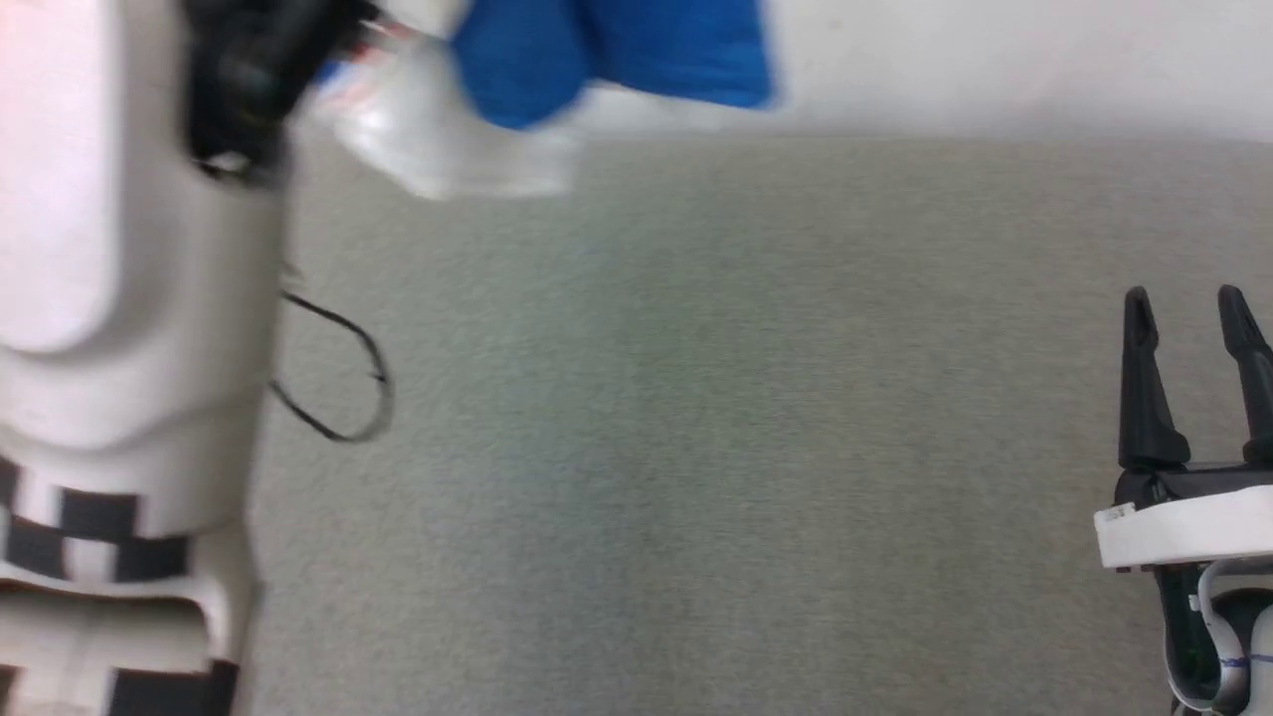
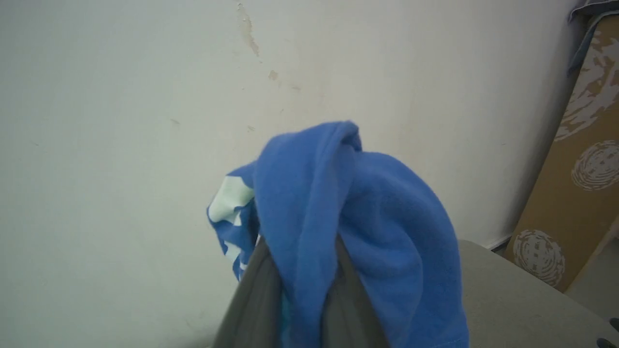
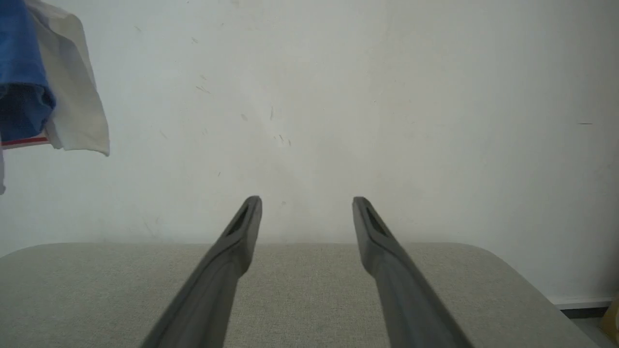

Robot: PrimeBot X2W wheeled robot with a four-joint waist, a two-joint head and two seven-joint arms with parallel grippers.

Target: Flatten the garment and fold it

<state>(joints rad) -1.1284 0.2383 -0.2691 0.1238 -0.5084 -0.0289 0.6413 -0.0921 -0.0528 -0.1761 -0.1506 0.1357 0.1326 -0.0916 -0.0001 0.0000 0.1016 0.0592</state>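
Now my left pincer [image 2: 302, 261] pinches the bunched shirt [image 2: 377, 217] above the worktop's [image 1: 696, 447] far edge. I'd bring the spread right pincer [image 3: 307, 203] to a hanging corner, then lay it flat.

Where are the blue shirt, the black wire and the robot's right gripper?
blue shirt [image 2: 348, 208]: left wrist view, on the big blue fold.
black wire [image 1: 378, 373]: head view, on the right bend of its loop.
right gripper [image 3: 306, 199]: right wrist view, midway between the tips of its open jaws.
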